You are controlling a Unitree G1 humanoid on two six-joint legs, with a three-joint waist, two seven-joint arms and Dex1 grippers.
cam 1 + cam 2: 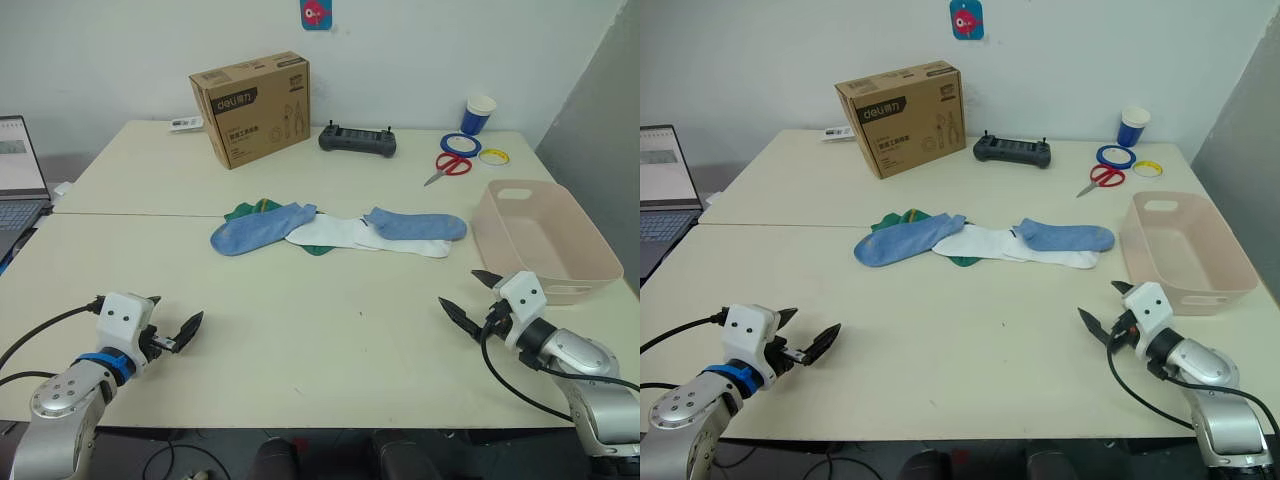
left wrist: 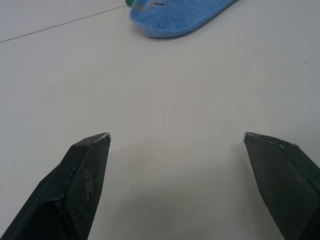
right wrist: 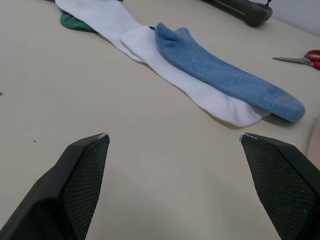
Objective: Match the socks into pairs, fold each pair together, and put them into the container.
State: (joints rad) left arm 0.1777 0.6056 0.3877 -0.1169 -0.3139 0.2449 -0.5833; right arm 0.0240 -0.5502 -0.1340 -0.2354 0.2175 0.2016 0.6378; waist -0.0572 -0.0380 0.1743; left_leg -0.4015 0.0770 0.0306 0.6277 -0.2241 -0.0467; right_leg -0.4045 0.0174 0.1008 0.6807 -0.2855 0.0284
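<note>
Socks lie in an overlapping row at the table's middle: a light blue sock (image 1: 258, 229) on the left over a dark green sock (image 1: 248, 210), two white socks (image 1: 335, 233) (image 1: 410, 244) in the centre, and another light blue sock (image 1: 418, 225) on the right. The pale pink container (image 1: 541, 240) stands empty at the right. My left gripper (image 1: 172, 316) is open near the front left edge, well short of the socks. My right gripper (image 1: 470, 295) is open at the front right, beside the container's near corner.
A brown cardboard box (image 1: 252, 108), a black controller (image 1: 357, 140), red scissors (image 1: 450, 166), tape rolls (image 1: 461, 144) and a blue cup (image 1: 478, 114) sit along the table's far side. A laptop (image 1: 20, 180) stands off the left edge.
</note>
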